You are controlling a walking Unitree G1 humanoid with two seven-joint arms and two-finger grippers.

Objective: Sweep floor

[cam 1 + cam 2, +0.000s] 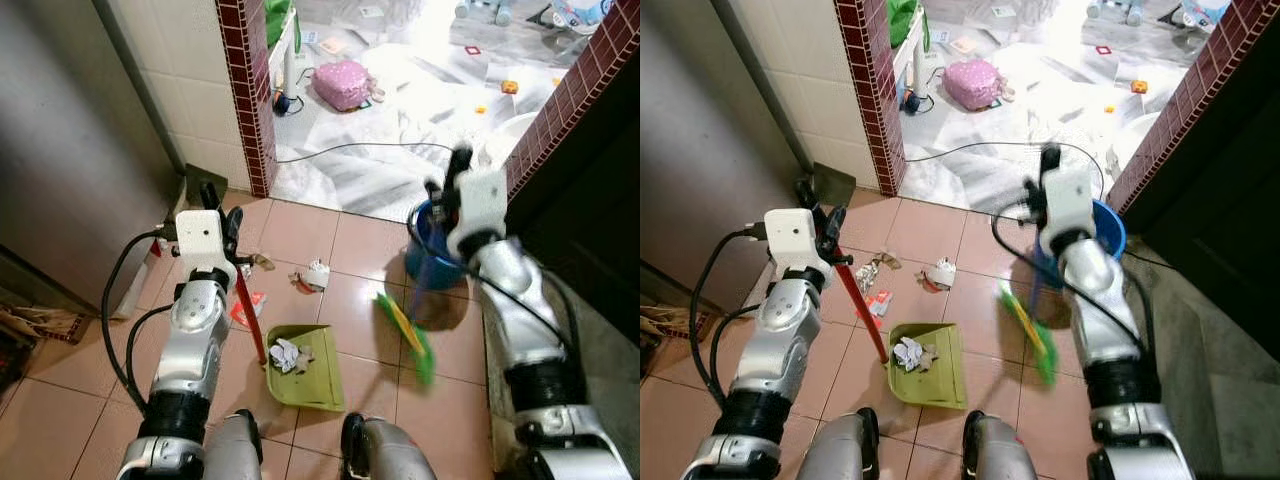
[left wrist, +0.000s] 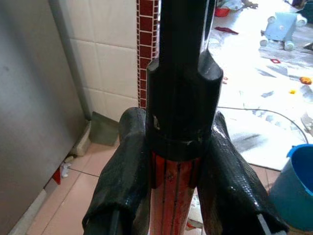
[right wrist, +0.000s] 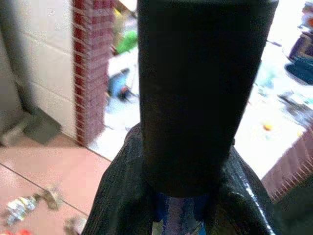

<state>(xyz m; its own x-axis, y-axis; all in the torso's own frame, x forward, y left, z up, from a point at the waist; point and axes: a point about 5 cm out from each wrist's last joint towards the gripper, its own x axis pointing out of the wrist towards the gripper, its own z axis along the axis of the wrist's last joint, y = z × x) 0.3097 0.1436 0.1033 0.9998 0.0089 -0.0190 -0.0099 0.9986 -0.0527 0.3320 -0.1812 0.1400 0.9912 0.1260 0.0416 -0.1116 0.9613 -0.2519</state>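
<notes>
My left gripper [image 1: 222,222] is shut on the red handle [image 1: 250,318] of a green dustpan [image 1: 305,368], which rests on the tiled floor with crumpled paper [image 1: 289,353] inside. My right gripper [image 1: 448,188] is shut on the blue handle [image 3: 178,209] of a broom, whose green head [image 1: 406,336] is blurred just right of the dustpan. Loose scraps lie on the tiles beyond the pan: a crumpled white wad [image 1: 316,275], a foil wrapper [image 1: 869,272] and a red-and-white packet [image 1: 245,310]. In the left wrist view the fingers [image 2: 122,181] clamp the red handle [image 2: 174,200].
A blue bucket [image 1: 428,250] stands behind the broom by the doorway. A steel door [image 1: 70,150] and tiled wall [image 1: 190,90] close the left side; a brick-tiled pillar [image 1: 252,90] edges the opening. Beyond lie a black cable [image 1: 360,147], a pink bag [image 1: 343,83] and scattered toys.
</notes>
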